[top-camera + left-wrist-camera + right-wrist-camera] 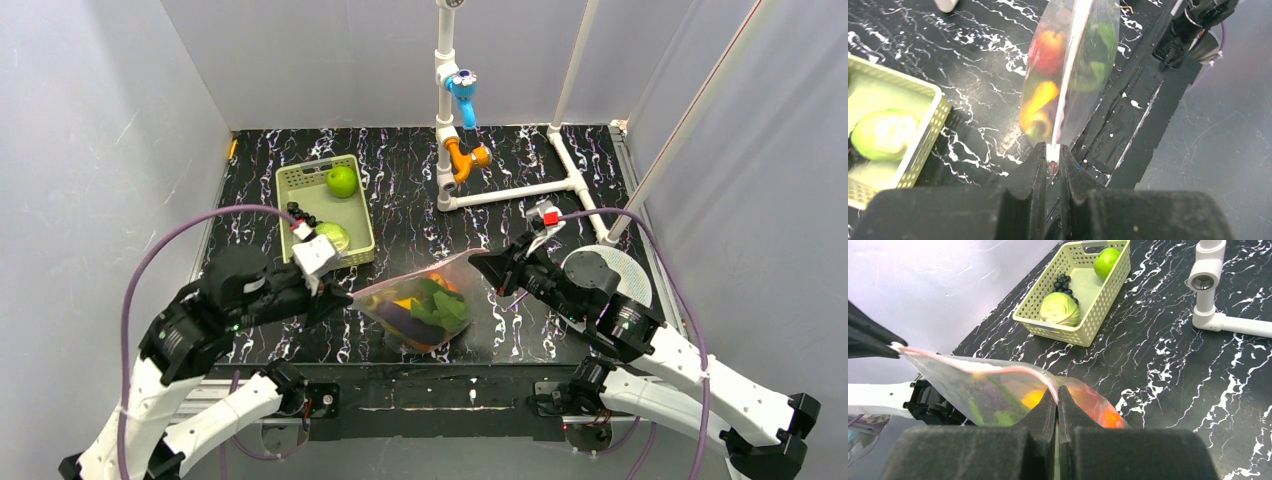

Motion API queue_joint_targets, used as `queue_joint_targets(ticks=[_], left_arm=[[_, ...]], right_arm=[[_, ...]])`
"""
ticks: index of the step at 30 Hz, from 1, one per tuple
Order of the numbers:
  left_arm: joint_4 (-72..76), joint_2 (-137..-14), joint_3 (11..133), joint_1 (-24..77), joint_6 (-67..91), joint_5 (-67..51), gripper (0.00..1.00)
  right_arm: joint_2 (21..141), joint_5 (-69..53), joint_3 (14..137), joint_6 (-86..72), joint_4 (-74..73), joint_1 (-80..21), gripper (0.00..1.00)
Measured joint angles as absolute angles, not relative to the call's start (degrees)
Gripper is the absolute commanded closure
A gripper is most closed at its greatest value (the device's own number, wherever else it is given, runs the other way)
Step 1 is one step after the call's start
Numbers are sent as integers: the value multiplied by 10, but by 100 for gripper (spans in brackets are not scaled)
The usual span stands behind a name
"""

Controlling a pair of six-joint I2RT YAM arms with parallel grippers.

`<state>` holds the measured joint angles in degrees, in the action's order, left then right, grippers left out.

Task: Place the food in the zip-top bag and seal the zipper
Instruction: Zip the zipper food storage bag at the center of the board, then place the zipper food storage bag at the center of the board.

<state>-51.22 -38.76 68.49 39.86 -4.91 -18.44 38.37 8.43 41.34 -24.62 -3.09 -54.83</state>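
The clear zip-top bag point(425, 310) hangs stretched between my two grippers above the table's near middle. It holds food point(440, 308): leafy green, orange, yellow, red and purple pieces, also seen in the left wrist view point(1048, 50) and the right wrist view point(1033, 397). The pinkish zipper point(978, 361) runs along its top edge. My left gripper point(335, 297) is shut on the white slider tab at the zipper's left end point(1052, 152). My right gripper point(482, 262) is shut on the zipper at the bag's right end point(1057, 390).
A light-green slotted basket point(290, 185) at the back left holds a green apple point(342, 181), a pale cabbage point(333, 236) and dark grapes point(1064, 281). A white pipe frame point(520, 188) with blue and orange fittings stands at the back. A round white disc point(625, 268) lies right.
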Motion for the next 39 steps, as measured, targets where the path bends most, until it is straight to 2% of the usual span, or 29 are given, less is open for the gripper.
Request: queue_joint_targets(ticks=[9,19,22,25,27,29,33,39], left_arm=[[-486,-306,641,399,5,-125,100],[-438,-367,640,399,80,-100,98],[-419,-416,653,399,102,-69,75],[-402,-464,661,398,117,-32,36],[-397,-503,671,398,131,2,23],[-399,-539,684,398,140,28,18],[-404,-573,702,397,154,64,12],[-421,-500,702,397,163,101,8]], right_arm=[[373,82,416,-236,-62,-550,99],[409,132,447,-225,-81,-535,99],[426,170,471,-223,-107,-532,99],[443,223,500,-224,-145,-531,99],[466,259,531,-227,-181,-521,99],[491,292,551,-234,-201,-512,99],[538,321,558,-243,-218,-504,99],[582,311,543,-264,-223,-455,99]])
